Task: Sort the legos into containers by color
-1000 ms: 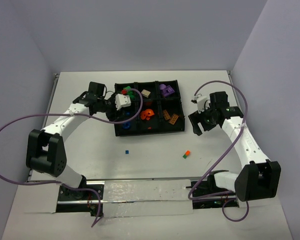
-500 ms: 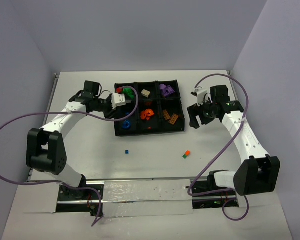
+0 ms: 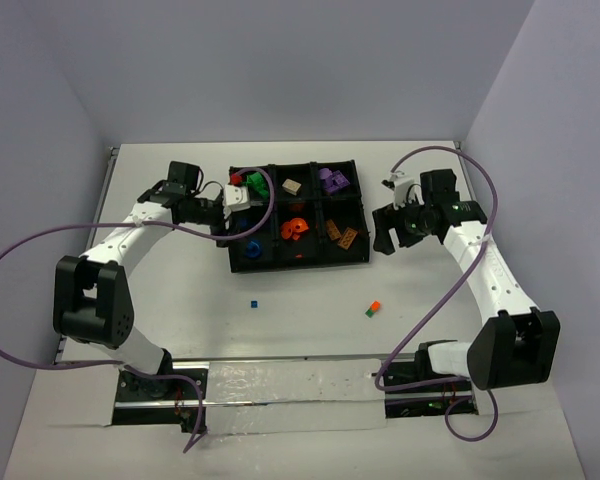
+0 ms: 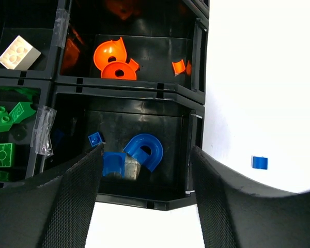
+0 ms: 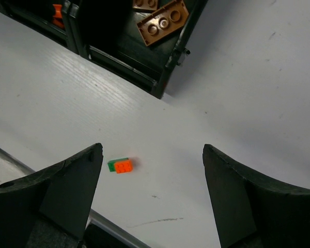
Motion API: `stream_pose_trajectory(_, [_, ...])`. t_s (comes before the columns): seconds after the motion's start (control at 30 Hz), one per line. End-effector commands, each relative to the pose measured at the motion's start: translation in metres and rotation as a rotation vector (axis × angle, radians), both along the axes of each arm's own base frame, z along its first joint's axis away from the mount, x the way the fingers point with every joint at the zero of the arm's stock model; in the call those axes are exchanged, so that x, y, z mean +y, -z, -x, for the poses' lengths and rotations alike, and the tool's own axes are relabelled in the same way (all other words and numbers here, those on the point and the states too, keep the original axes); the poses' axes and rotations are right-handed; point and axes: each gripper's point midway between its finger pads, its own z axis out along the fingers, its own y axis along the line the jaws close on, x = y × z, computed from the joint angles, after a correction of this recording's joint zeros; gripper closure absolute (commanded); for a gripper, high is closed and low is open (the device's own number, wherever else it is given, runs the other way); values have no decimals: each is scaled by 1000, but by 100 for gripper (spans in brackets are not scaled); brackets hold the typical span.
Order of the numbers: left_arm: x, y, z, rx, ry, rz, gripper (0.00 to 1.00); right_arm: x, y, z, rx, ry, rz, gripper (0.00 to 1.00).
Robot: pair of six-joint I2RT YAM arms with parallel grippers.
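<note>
The left gripper [image 4: 146,152] has pulled back to the tray's [image 3: 310,261] left edge, jaws apart and empty above the blue legos [image 4: 113,163], so a drop was likely just made. The right gripper [image 5: 152,150], also apart, hangs right of the tray. In front of the tray lie a blue brick [image 3: 253,302] and an orange-green piece [image 5: 121,165]; whether that piece is one brick or two is unclear.

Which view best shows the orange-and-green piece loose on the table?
Right wrist view: the orange-and-green piece lies close, unblocked, studs visible. The top view shows it only as a tiny speck; the left wrist view misses it.
</note>
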Motion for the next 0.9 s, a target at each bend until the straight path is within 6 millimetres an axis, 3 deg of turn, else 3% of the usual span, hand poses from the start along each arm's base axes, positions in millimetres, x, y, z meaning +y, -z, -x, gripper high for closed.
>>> stream_pose_trajectory(0.0, [-8,-13,-5,-45,26,39,50,24,-32,-26,-80,-3,-123,16])
stream_pose_trajectory(0.03, [-8,-13,-5,-40,35,34,66,28,-34,-28,-80,-8,-137,17])
stream_pose_trajectory(0.1, [-11,-15,-6,-18,50,36,86,36,-38,-33,-78,-21,-159,17])
stream_pose_trajectory(0.17, [-11,-13,-5,-5,59,39,79,41,-41,-36,-74,-30,-173,17])
stream_pose_trajectory(0.27, [-13,-17,-8,-54,38,59,54,54,-52,-44,-85,-36,-222,17])
stream_pose_trajectory(0.37, [-12,-17,-8,-47,38,54,54,66,-60,-51,-87,-47,-256,17])
stream_pose_trajectory(0.5, [-11,-19,-10,-48,27,46,42,83,-64,-57,-78,-78,-276,17])
stream_pose_trajectory(0.57, [-10,-23,-7,-79,50,33,42,84,-65,-57,-76,-91,-276,17])
stream_pose_trajectory(0.67, [1,-20,27,-64,110,-33,43,78,-52,-47,-84,-121,-230,17])
stream_pose_trajectory(0.8, [9,5,85,-58,257,-154,39,63,-32,-23,-96,-148,-157,17])
stream_pose_trajectory(0.87, [9,26,118,-19,312,-196,35,56,-22,-16,-97,-135,-127,17])
